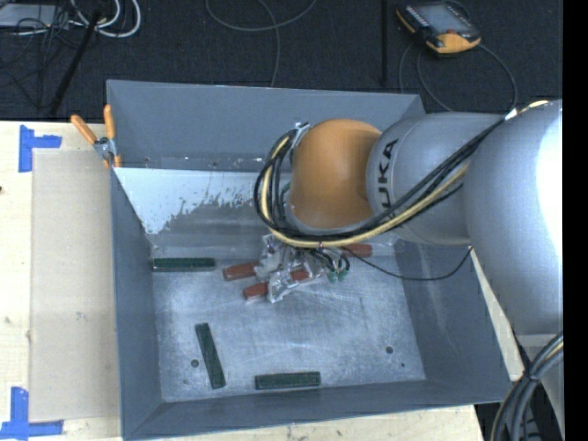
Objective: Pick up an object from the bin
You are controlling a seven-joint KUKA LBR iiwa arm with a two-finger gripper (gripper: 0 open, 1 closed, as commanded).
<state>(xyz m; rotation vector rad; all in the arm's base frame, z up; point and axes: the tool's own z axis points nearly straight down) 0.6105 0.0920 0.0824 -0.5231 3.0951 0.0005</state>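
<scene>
My gripper (278,281) reaches down under the orange cover to the bin floor, a little behind the middle. Two short reddish-brown bars lie right at its fingertips: one (238,270) just to its left, the other (254,291) slightly nearer the front. A third reddish-brown piece (360,250) peeks out to the right, below the cover. Whether any bar sits between the fingers is hidden by the metal fingers and cables.
Dark green flat bars lie apart on the bin floor: one (183,265) at the left near the back wall, one (209,356) slanted at the front left, one (288,380) along the front wall. The arm covers the bin's right rear part.
</scene>
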